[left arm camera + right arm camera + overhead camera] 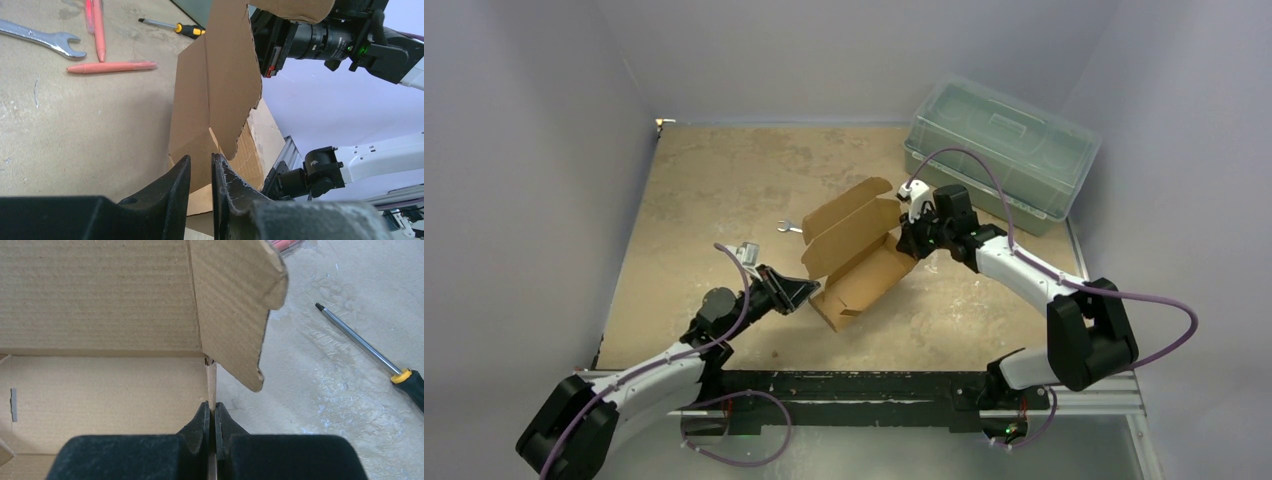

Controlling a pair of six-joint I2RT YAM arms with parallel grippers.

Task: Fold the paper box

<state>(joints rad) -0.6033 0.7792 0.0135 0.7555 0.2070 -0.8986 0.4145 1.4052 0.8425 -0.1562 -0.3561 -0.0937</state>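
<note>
Sitting between right fingers (200,424): paper box (100,315)

No text or number is legible anywhere (the paper box (854,240) included).

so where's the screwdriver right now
Right wrist view: the black-and-yellow-handled screwdriver lies flat on the table, right of the brown cardboard box. Left wrist view shows it between the pink pens and the box.

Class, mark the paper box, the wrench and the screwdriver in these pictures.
paper box (864,285), top external view, on its lower panel.
wrench (31,34), left wrist view, on its handle.
screwdriver (357,340), right wrist view, on its metal shaft.
</note>
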